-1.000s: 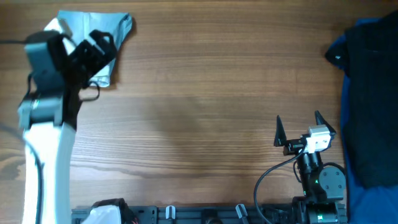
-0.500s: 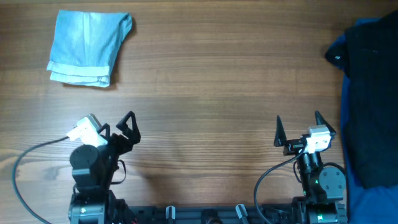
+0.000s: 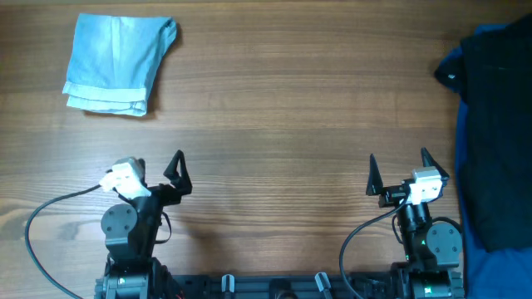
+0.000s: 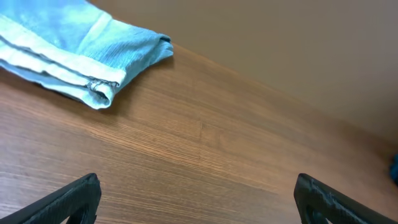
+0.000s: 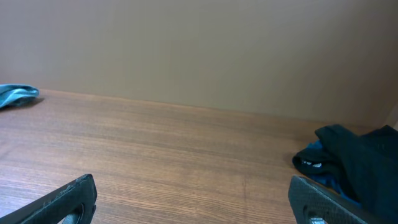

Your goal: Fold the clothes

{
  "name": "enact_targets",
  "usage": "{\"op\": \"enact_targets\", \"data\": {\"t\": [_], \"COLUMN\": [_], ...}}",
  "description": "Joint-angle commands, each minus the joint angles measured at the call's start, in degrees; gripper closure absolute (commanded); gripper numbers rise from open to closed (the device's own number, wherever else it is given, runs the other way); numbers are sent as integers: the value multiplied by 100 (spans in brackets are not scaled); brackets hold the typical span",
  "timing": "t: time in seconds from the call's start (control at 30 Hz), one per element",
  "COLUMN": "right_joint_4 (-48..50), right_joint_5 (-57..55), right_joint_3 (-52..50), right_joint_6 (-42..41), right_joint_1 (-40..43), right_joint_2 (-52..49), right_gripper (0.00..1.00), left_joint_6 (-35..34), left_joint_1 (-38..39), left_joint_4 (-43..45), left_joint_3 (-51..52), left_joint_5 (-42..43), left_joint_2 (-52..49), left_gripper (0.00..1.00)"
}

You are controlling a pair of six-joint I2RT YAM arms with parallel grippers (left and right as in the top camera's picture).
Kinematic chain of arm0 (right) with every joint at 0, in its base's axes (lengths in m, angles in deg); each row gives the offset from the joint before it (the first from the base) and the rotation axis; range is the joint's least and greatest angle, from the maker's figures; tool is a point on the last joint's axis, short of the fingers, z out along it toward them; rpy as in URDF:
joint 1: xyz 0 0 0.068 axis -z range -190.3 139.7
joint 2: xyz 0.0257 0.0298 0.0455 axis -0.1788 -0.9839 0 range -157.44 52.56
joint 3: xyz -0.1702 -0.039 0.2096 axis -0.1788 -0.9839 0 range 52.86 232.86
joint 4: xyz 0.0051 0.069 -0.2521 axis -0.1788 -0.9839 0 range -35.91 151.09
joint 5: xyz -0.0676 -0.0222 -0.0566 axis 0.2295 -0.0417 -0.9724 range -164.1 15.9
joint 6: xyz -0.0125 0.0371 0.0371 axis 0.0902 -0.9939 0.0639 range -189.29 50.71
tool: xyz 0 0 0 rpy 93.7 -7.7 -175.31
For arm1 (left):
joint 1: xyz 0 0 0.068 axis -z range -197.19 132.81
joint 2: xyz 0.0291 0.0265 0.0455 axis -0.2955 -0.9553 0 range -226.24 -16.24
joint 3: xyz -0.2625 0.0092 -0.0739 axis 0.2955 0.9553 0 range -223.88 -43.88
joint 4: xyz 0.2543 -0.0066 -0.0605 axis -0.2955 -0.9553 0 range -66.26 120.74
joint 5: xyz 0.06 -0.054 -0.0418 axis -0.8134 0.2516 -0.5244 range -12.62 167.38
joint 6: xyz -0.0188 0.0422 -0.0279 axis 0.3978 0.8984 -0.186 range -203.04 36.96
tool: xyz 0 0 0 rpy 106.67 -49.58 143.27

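The jeans (image 3: 116, 62) lie folded in a compact stack at the far-left corner of the table (image 3: 274, 108), with the hem edges toward the near side. The 2 arms sit at the table's near edge. The left gripper (image 4: 198, 186) and right gripper (image 3: 399, 164) each have fingers spread wide and hold nothing. A dark pile (image 3: 499, 124) covers the table's right edge. The fold looks finished. The layers seem slightly offset at the hem, though the views are too coarse to be sure. Any tidying would best be a light 2-handed squaring of that hem, without lifting the stack.
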Motion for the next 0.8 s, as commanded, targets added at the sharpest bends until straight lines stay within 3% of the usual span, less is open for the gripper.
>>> {"op": "enact_targets", "data": {"t": [0.0,0.27,0.43,0.53,0.67,0.77], "right_joint_4": [17,17,17,17,17,17], "right_joint_5": [-96,-96,-96,-96,-96,-96], "right_joint_3": [-9,-9,-9,-9,-9,-9], "right_joint_6": [-81,-81,-81,-83,-81,-81], "right_joint_1": [28,28,28,28,28,28], "right_joint_2": [39,39,39,39,39,39], "right_gripper": [0,0,0,0,0,0], "left_joint_6": [1021,1843,3040,3036,2979,1897], "left_joint_1": [155,195,629,802,813,820], "left_joint_4": [15,-203,-321,-350,-345,-280], "left_joint_3": [68,468,468,468,468,468], "left_joint_5": [-94,-94,-341,-739,-802,-1399], "left_joint_2": [105,817,1237,1779,1797,1797], "left_gripper": [0,0,0,0,0,0]}}
